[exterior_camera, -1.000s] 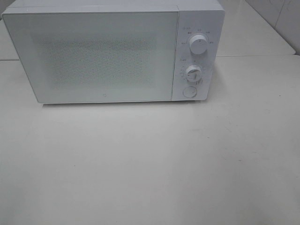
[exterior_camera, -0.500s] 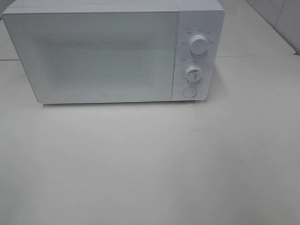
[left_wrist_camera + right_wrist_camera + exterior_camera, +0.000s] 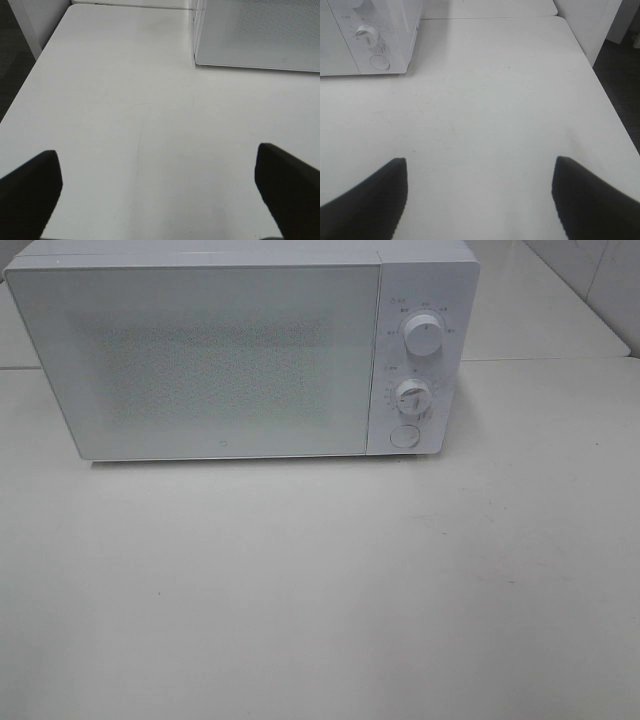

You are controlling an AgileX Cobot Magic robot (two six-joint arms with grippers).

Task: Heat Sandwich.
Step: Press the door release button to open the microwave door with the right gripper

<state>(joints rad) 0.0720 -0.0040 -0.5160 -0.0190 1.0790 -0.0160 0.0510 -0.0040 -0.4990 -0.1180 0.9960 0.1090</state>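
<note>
Exterior high view first: I've got the white microwave (image 3: 240, 350) standing toward the far edge of the worktop (image 3: 320, 600). Its door (image 3: 200, 360) is closed, and the speckled panel shows me nothing of the inside. On the control strip beside the door I see the upper dial (image 3: 424, 336), the lower dial (image 3: 412, 396) and, under them, the round button (image 3: 404, 436). Neither arm shows in this view.

Over to the left wrist: the left gripper (image 3: 157, 167) hangs over bare worktop near that side's edge. Its dark fingers (image 3: 30, 192) are spread wide with nothing between them, and the microwave's front corner (image 3: 255, 35) sits well beyond.

Right wrist now: the right gripper (image 3: 480, 167) is also spread apart and holding nothing, fingers (image 3: 592, 202) over plain worktop near the opposite edge. The lower dial (image 3: 365, 32) and round button (image 3: 380, 62) are well ahead of it.

As for the sandwich, none of my three views shows it, so I cannot tell where it is.
</note>
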